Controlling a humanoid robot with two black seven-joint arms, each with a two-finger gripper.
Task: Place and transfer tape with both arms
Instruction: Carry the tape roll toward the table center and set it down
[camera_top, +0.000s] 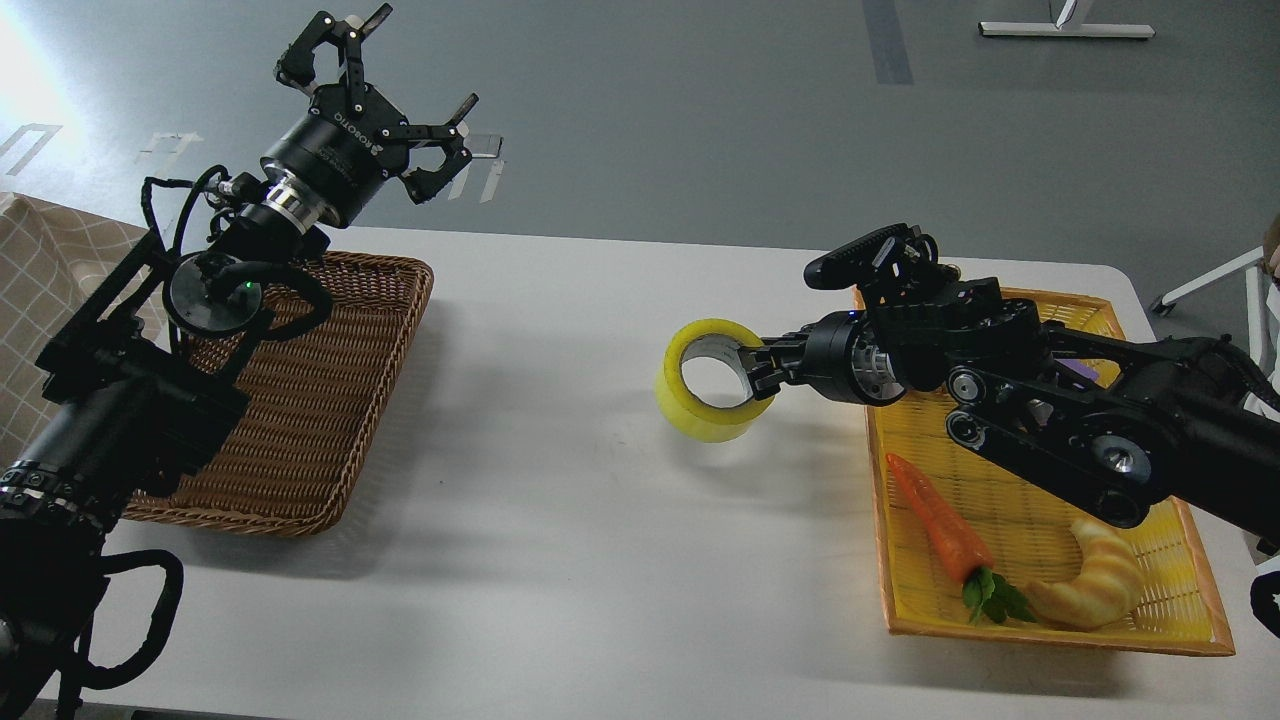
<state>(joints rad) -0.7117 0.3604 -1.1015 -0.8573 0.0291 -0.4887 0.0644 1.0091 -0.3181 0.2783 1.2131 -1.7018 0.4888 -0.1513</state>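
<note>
The tape (700, 415) is a yellowish roll with a grey-white core, tilted, near the middle of the white table. My right gripper (752, 368) is shut on the roll's right wall, one finger inside the core. The roll hangs low over the table; whether it touches I cannot tell. My right arm reaches left across the yellow basket (1190, 630). My left gripper (395, 75) is open and empty, held high above the far end of the brown wicker basket (310, 400).
The yellow basket at the right holds a toy carrot (935, 520) and a croissant-shaped bread toy (1095, 575); my right arm hides its far items. A checked cloth (50, 270) lies at the left edge. The table's front edge is near.
</note>
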